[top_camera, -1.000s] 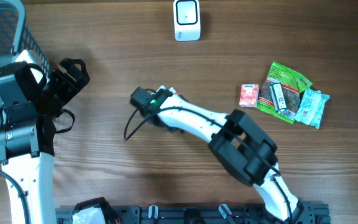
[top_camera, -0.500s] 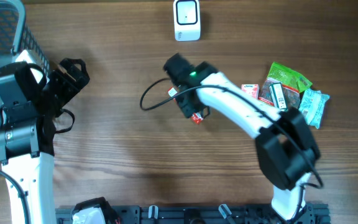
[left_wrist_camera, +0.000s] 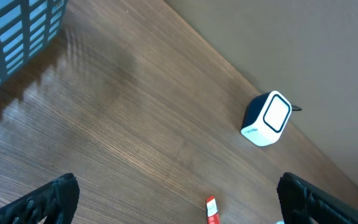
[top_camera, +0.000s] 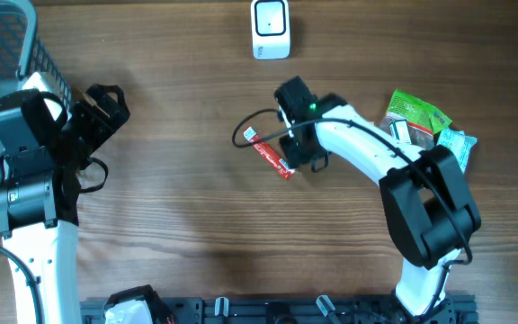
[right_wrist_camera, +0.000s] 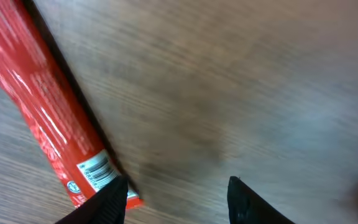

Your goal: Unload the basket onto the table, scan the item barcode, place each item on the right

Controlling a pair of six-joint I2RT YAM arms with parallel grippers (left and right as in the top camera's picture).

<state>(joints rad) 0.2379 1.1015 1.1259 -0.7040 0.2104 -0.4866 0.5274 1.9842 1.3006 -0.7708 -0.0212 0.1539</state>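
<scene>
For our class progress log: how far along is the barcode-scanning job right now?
Done: nothing looks scanned; the scanner stands alone, well away from the item. In hand: the right hand is open beside the red stick, which lies flat, ungripped. Left: grasp it and bring its barcode to the scanner.

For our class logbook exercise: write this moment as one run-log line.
right pincer open, beside red packet | packet on table | left pincer open | scanner untouched
</scene>
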